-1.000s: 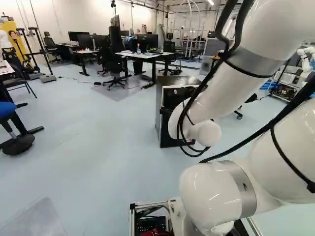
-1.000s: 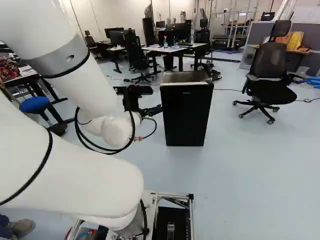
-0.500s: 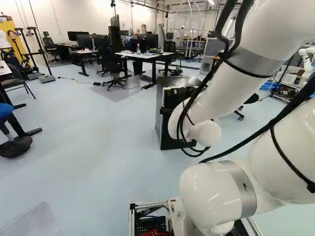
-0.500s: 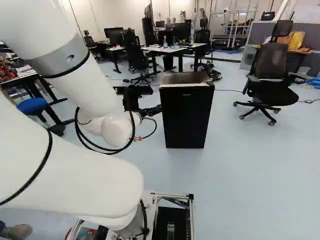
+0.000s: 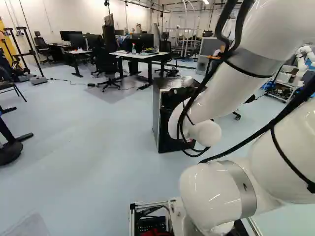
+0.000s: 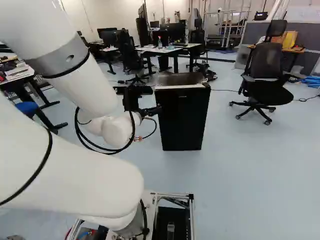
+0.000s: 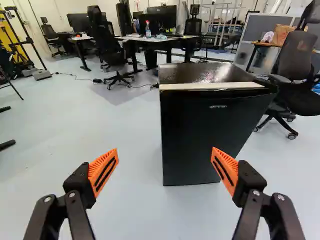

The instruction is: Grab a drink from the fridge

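Black, box-shaped fridge (image 7: 210, 135) with pale top-front strip stands on the floor (image 7: 130, 200), ahead of our black two-fingered gripper (image 6: 150, 111) and toward its right. We have its orange rubbery pads (image 7: 104, 172) spread wide apart.

Pale lettering (image 7: 218, 106), too blurred to read, marks the upper front of the fridge (image 7: 205, 142) ahead of the jaws.

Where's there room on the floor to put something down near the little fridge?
There's bare floor between the black mini fridge and the stool base in the left base view, and between the black mini fridge and the big office chair. It's crowded around the white desk, with monitors on it.
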